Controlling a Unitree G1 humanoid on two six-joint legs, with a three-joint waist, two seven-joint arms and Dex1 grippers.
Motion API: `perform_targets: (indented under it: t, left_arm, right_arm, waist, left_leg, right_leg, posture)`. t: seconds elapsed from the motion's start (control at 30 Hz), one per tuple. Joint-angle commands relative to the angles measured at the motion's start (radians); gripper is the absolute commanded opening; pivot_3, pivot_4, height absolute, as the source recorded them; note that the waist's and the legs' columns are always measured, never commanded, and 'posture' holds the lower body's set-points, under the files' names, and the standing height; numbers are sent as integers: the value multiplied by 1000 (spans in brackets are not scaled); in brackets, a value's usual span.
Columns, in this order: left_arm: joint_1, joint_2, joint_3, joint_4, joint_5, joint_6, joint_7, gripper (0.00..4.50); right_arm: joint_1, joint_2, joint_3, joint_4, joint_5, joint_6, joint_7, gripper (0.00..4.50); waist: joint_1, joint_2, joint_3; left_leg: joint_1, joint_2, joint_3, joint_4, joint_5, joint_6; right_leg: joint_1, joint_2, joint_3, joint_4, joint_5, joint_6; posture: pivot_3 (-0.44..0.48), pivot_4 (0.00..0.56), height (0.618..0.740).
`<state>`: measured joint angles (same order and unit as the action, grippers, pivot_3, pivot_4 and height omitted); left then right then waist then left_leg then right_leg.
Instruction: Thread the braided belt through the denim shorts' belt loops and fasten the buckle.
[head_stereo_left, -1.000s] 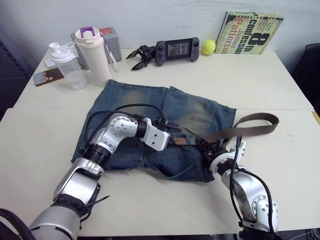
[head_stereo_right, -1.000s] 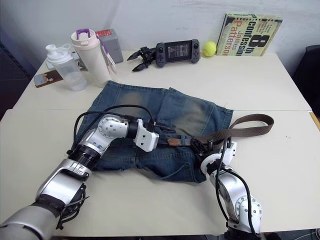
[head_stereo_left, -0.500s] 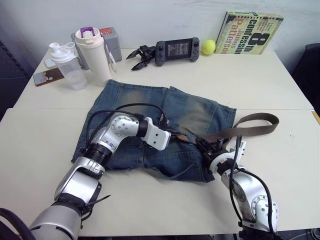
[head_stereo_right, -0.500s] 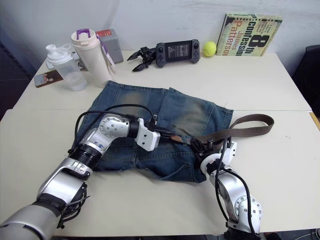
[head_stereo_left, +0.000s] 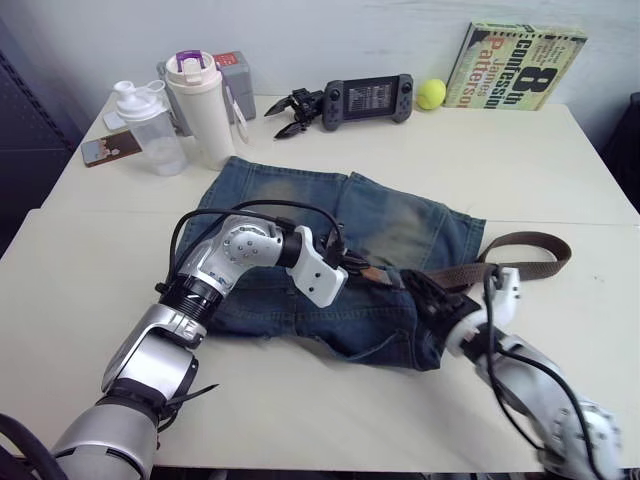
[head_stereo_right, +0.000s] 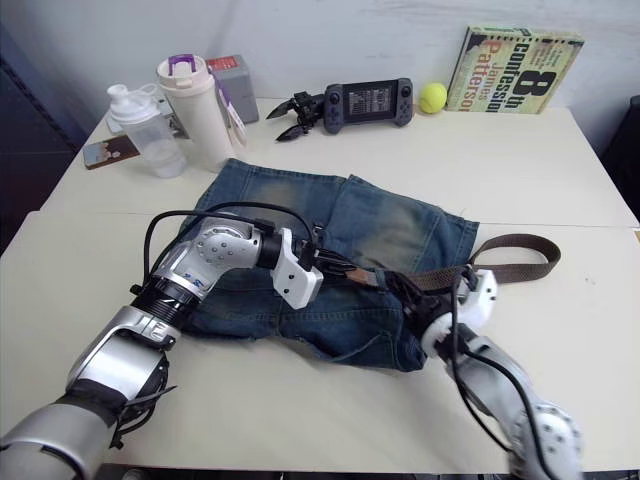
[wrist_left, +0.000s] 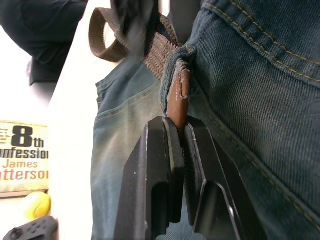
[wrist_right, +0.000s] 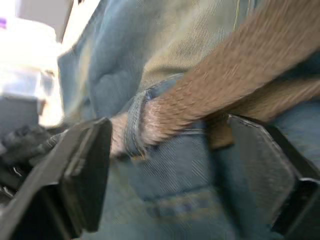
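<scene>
The denim shorts (head_stereo_left: 340, 255) lie flat in the middle of the white counter (head_stereo_left: 80, 330), and everything else sits around them. The left hand (wrist_left: 182, 150) is over the waistband, its two black fingers (wrist_left: 160, 165) pressed tight together on the tan leather tip (wrist_left: 177, 97) of the braided belt (head_stereo_left: 500, 262). That tip pokes out from under a belt loop (wrist_left: 180, 60), with the woven strap running on behind it along the waistband. On the robot's right side of the shorts, the belt leaves the denim and bends into a flat loop lying on the counter. The right hand (wrist_right: 170, 170) hovers at that corner of the shorts, fingers (wrist_right: 82, 175) spread wide with the woven strap passing between them, touching neither one. The same belt loop (wrist_right: 134, 125) wraps the strap there. No buckle to make out from here.

Beyond the shorts, towards the wall: a white shaker bottle (head_stereo_left: 203, 105) with a purple cap, a clear shaker bottle (head_stereo_left: 150, 125) beside it, a phone (head_stereo_left: 108, 148), a grey box (head_stereo_left: 238, 75), a black claw clip (head_stereo_left: 295, 108), a handheld game console (head_stereo_left: 368, 98), a tennis ball (head_stereo_left: 431, 93) and a paperback book (head_stereo_left: 515, 65) leaning on the wall.
</scene>
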<state>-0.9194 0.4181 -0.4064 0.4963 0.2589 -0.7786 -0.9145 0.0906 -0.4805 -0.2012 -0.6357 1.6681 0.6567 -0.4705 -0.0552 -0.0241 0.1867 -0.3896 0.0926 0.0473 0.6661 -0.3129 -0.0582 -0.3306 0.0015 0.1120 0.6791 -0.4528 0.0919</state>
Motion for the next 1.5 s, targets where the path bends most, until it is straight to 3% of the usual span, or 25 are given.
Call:
perform_targets:
  t: [0.03,0.13,0.3,0.4,0.6,0.63,0.93,1.23,1.37,1.5]
  left_arm:
    - [20,9,16,-66,-43,30,0,0]
    - [40,19,24,-89,-57,48,-2,0]
    - [71,78,34,-73,-74,-1,-5,0]
    - [88,114,40,-47,-85,-64,3,0]
    - [89,148,61,-4,-72,-172,65,0]
    - [90,147,63,-7,-72,-180,72,0]
    - [125,129,63,-57,-93,-220,133,0]
    - [144,99,57,-89,-70,-200,167,0]
    - [149,82,63,-107,-65,-199,194,0]
    - [152,84,72,-109,-47,-212,223,0]
  right_arm:
    - [59,-165,6,-159,-149,83,181,3998]
    - [83,-236,94,-191,-300,117,233,3998]
    - [63,-208,199,-122,-483,148,188,3998]
    - [62,-173,216,-99,-536,150,191,3193]
    - [83,-151,119,-75,-551,158,215,262]
    - [89,-160,93,-68,-548,161,225,53]
    - [77,-306,-177,77,-565,223,321,53]
    - [0,-287,-188,82,-536,298,337,53]
    - [-19,-246,-259,64,-423,309,289,1581]
    - [2,-328,-393,33,-152,311,302,3732]
  waist:
    - [2,0,0]
    - [0,0,0]
    - [-1,0,0]
    - [1,0,0]
    - [3,0,0]
    - [6,0,0]
    - [28,0,0]
    - [25,0,0]
    - [25,0,0]
    - [25,0,0]
  left_leg:
    - [0,0,0,0,0,0]
    - [0,1,1,0,0,0]
    - [2,3,0,0,0,0]
    - [2,3,1,0,0,0]
    - [2,2,1,1,0,0]
    - [2,2,1,1,0,0]
    - [1,-4,2,2,-1,1]
    - [1,-5,3,2,-1,2]
    - [1,-5,3,2,-1,2]
    - [1,-5,3,2,-1,2]
  right_leg:
    - [0,0,0,0,0,0]
    - [0,2,1,-1,0,0]
    - [0,4,2,0,0,0]
    - [0,3,2,0,0,0]
    - [0,2,2,1,0,0]
    - [0,2,1,1,0,0]
    - [0,-6,0,1,0,0]
    - [0,-6,0,1,0,0]
    - [0,-6,0,1,0,0]
    - [0,-6,0,1,0,0]
  posture:
    - [0,150,739]
    - [0,150,739]
    - [0,150,739]
    - [0,150,739]
    - [0,150,739]
    - [0,150,739]
    - [0,150,739]
    - [0,150,739]
    - [0,150,739]
    - [0,150,739]
